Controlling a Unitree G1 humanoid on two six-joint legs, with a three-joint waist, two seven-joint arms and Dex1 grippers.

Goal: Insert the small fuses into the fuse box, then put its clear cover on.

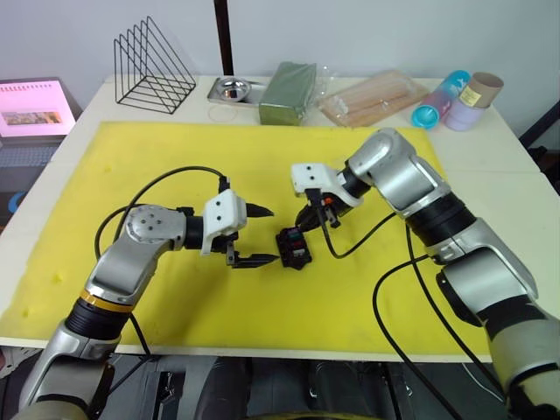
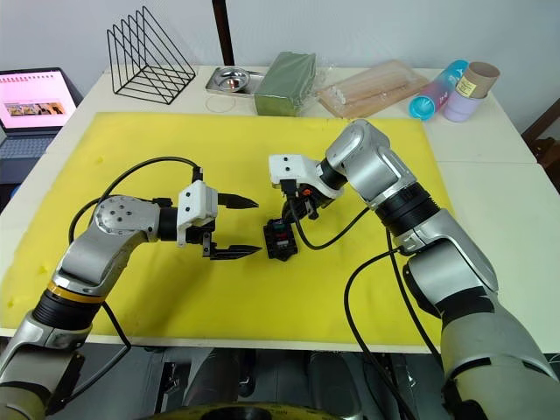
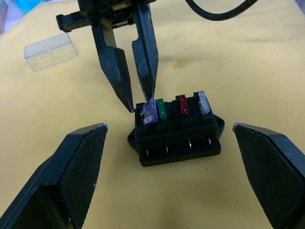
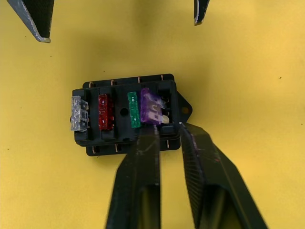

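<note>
Fingertips (image 4: 143, 143) of right gripper (image 3: 138, 98) by tilted purple fuse (image 4: 151, 108) in fuse box (image 4: 126, 143).

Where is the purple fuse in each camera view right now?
Left eye view: the purple fuse is too small to pick out on the fuse box.
Right eye view: likewise too small to tell.
Left wrist view: purple fuse, tilted, at the box's end slot, under the right gripper.
Right wrist view, beside the green fuse.
Shared landmark: the fuse box on the yellow mat.

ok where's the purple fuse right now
The purple fuse sits crooked in the fuse box's end slot beside the green fuse, at the right gripper's fingertips.
</note>
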